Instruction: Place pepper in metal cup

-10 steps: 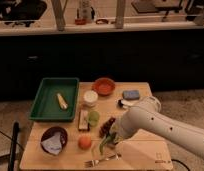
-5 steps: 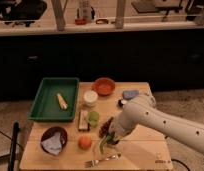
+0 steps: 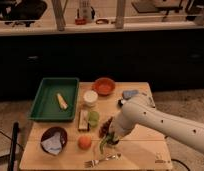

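Where the white arm (image 3: 160,122) bends down from the right side of the pale wooden bench (image 3: 145,152), its end effector (image 3: 110,136) sits low over the bench's near middle. Whether it is wide, narrow or clamped cannot be told. The slim, curved, glossy green pepper (image 3: 102,144) lies right at the end effector's lower left edge, touching or nearly touching it, its tip pointing down toward the bench.

Just past the pepper to the left of the end effector rests a round orange fruit (image 3: 84,142), and further left a dark maroon bowl (image 3: 54,134) holding something pale. In front of the end effector, nearer the camera, lies a silver fork (image 3: 101,160). Behind it and to its left stand a round lime-green cup (image 3: 93,118) and a tan rectangular block (image 3: 83,120), touching. Further back are a white round cup (image 3: 90,97), an orange-red bowl (image 3: 104,86) and a green rectangular tray (image 3: 45,102) containing a small yellowish piece (image 3: 61,101).
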Tool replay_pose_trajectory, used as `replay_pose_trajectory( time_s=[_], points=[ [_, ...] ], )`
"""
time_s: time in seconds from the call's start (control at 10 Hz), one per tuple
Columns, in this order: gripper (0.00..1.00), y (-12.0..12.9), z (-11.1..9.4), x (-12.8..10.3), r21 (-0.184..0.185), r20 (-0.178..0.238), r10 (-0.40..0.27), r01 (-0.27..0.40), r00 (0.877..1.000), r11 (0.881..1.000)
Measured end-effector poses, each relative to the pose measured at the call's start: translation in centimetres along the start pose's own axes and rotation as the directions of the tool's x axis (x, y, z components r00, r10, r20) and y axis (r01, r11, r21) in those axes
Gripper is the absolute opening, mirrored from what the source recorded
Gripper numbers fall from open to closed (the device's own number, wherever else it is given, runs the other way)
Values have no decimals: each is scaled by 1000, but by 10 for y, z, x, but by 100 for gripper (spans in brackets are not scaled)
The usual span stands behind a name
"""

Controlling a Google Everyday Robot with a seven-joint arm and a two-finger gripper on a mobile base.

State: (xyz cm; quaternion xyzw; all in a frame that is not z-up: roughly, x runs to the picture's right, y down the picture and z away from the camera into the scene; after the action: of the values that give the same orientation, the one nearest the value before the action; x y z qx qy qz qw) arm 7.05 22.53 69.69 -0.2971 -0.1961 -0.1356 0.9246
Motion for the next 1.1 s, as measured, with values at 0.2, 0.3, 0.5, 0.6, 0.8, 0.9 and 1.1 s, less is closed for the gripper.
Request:
replay_pose_trajectory(
  time_s=[0.2,0.3,0.5,0.6,0.8,0.9,1.1],
  points=[
    [79,-1,-1,0,1,-4,-2,2,1000,1000],
    [80,-1,-2,1,2,-6,-2,2,1000,1000],
    [80,-1,-3,3,4,-5,0,0,1000,1000],
    [80,-1,-4,4,6,-4,-1,1,1000,1000],
    [80,-2,-5,4,9,-2,-8,8,1000,1000],
    [80,-2,-6,4,11,0,-11,11,1000,1000],
    [80,-3,-8,5,12,2,-16,16,1000,1000]
  ],
)
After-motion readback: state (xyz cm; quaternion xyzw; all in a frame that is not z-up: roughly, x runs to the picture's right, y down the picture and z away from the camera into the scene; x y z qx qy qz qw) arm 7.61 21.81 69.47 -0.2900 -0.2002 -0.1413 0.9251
